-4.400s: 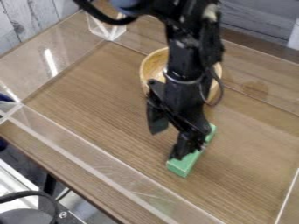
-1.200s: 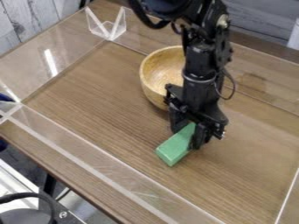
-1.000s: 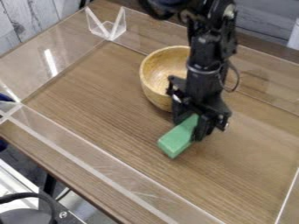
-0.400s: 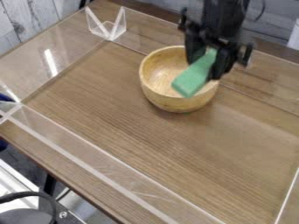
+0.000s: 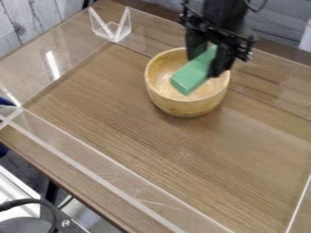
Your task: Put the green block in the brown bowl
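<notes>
The green block (image 5: 195, 71) hangs tilted in the air over the brown bowl (image 5: 170, 98), its lower end above the bowl's hollow. My gripper (image 5: 219, 53) points straight down and is shut on the block's upper end, with the black fingers on either side of it. The light wooden bowl stands on the table right of centre, and its far rim is partly hidden behind the block and gripper.
A clear plastic stand (image 5: 111, 25) sits at the back left. Low clear walls (image 5: 73, 155) run around the wooden tabletop (image 5: 134, 146) on the near and left sides.
The gripper has lifted the green block off the table in front of the bowl and carried it up and back over the bowl. In the last half second it shifted slightly left.
</notes>
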You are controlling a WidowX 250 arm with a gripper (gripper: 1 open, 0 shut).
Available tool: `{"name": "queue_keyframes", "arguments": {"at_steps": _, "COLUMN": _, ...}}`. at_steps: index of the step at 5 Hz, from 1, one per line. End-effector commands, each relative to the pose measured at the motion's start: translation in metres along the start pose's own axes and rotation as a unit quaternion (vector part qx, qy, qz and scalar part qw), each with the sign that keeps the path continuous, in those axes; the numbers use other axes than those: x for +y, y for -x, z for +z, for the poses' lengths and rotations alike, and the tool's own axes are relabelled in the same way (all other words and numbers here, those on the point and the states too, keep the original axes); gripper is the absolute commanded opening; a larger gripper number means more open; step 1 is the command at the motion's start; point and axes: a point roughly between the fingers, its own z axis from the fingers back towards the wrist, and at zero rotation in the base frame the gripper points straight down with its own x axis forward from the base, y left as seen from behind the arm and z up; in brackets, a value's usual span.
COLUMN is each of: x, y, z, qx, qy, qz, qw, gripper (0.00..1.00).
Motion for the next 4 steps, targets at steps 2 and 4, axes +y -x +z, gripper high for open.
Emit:
{"name": "queue_keyframes", "arguments": {"at_steps": 2, "x": 0.062, "y": -0.001, "z": 0.003, "qx": -0.010, "qy": -0.008, "qz": 0.038, "qw": 0.9992, "gripper": 0.00}}
{"name": "queue_keyframes", "arguments": {"at_steps": 4, "x": 0.079, "y": -0.016, "z": -0.035, "qx": 0.005, "qy": -0.008, "qz": 0.064, "qw": 0.9979, "gripper": 0.00}}
